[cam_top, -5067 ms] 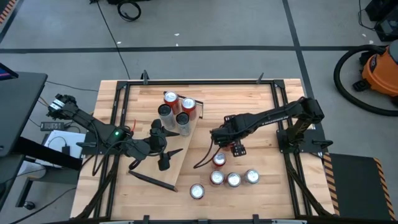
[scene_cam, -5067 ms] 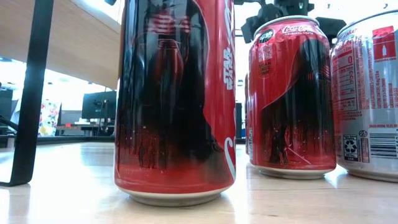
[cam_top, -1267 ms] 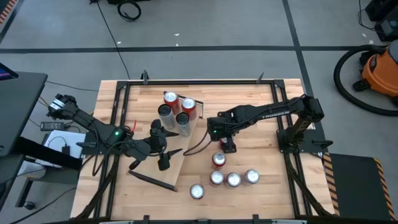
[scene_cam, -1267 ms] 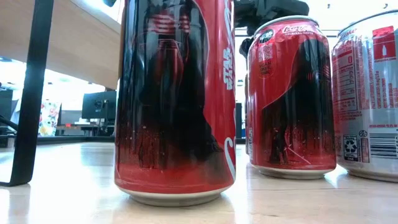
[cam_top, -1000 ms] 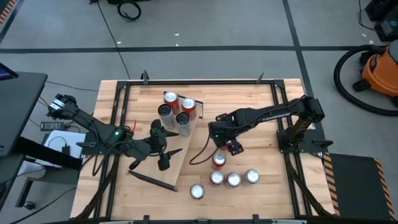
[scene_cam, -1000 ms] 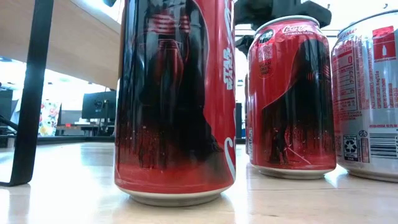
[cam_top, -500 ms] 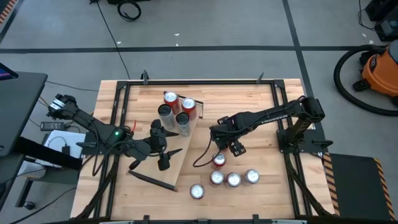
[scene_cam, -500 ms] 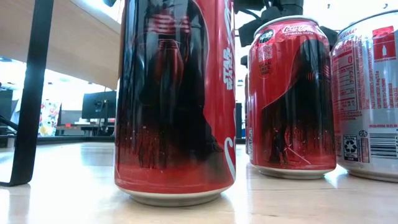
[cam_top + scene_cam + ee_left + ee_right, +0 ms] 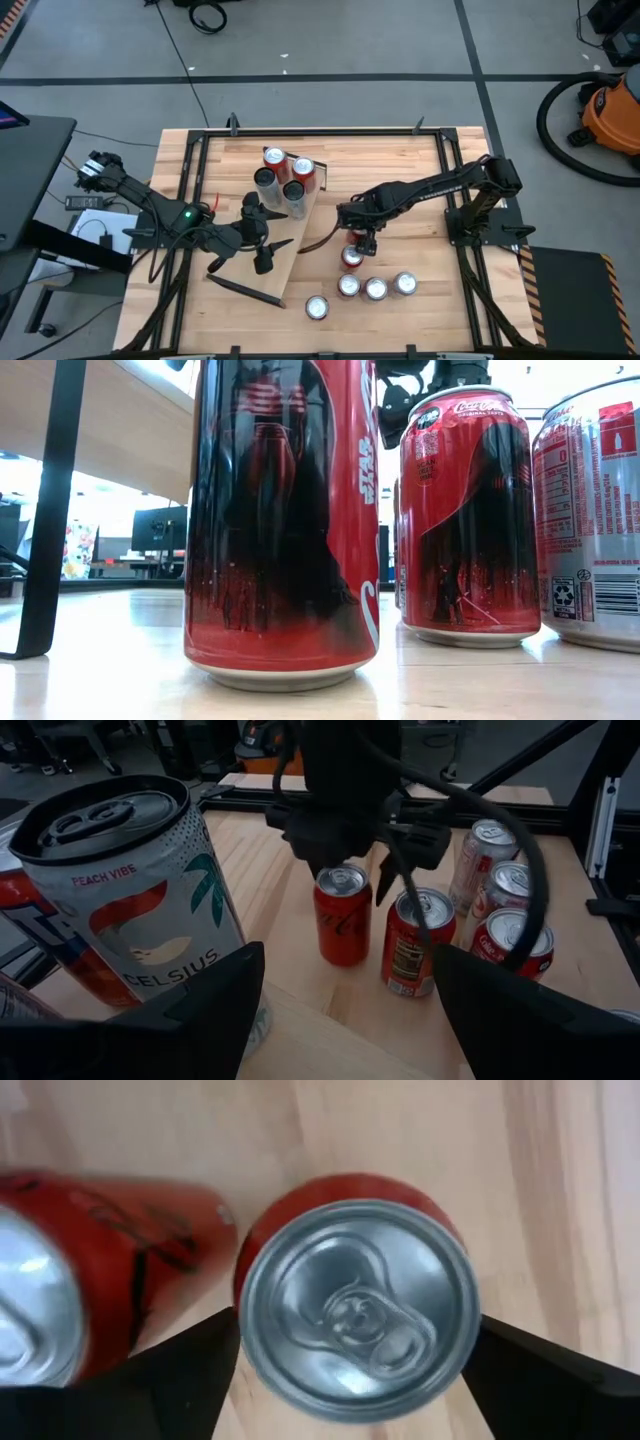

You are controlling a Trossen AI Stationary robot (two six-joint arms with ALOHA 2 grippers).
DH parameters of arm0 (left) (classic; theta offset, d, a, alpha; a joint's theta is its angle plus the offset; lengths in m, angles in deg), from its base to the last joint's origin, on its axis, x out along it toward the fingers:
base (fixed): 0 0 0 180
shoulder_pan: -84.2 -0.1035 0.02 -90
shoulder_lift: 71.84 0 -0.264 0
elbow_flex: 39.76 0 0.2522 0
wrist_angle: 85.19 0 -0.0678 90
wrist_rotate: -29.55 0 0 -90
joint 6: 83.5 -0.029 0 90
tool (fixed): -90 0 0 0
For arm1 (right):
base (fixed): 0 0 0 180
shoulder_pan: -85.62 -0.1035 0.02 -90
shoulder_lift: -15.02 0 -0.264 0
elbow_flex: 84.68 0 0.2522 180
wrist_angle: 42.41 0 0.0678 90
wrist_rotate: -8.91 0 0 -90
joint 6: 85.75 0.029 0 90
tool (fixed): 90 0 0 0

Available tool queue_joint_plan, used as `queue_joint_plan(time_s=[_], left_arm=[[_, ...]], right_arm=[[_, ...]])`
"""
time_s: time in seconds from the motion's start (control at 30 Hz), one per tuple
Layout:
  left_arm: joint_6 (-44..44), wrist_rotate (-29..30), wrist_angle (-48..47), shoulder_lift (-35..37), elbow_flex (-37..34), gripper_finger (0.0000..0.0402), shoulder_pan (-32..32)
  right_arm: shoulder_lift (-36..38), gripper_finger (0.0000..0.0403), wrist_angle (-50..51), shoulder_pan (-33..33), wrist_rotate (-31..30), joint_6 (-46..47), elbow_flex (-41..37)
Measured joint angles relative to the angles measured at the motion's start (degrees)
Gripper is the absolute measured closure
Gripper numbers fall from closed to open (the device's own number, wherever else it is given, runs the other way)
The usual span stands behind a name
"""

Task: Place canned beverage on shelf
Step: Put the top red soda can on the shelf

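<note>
A red can (image 9: 352, 257) (image 9: 355, 1305) stands upright on the tabletop at the far end of a cluster of cans. My right gripper (image 9: 355, 243) (image 9: 357, 1323) points straight down over it, open, one finger on each side of the can's top, with no touch that shows. The shelf (image 9: 270, 275) is a pale plank lying slantwise left of centre, with several cans (image 9: 285, 180) standing on its far end. My left gripper (image 9: 262, 238) (image 9: 348, 970) hovers open and low over the plank's middle, next to a Celsius can (image 9: 135, 890). My left gripper has its fingers (image 9: 215, 1010) spread above the shelf's surface (image 9: 330, 1055); I cannot tell whether they touch it.
Several more cans (image 9: 376, 289) stand upright on the tabletop, just nearer the table's near edge than the red can; the closest one (image 9: 100, 1260) is beside my right gripper's finger. In the low view these cans (image 9: 285, 520) fill the foreground. Bare tabletop (image 9: 400, 160) lies at the far right.
My right gripper has sunk toward the red can's top and rolled about its own downward line, so that its fingers now stand on either side of the can. The cans, the shelf and my left gripper have kept still.
</note>
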Motion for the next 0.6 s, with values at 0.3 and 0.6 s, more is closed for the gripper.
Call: queue_joint_plan(time_s=[0.3, 0.6], left_arm=[[0.01, -0.01, 0.07, 0.0, 0.0, 0.01, 0.0], [-0.01, -0.02, 0.0, 0.0, 0.0, 0.01, 0.0]], right_arm=[[0.02, 0.0005, 2.28, 0.76, -0.24, -17.5, 4.23], [0.04, 0.0013, -0.47, 0.73, -0.77, -36.84, 3.45]])
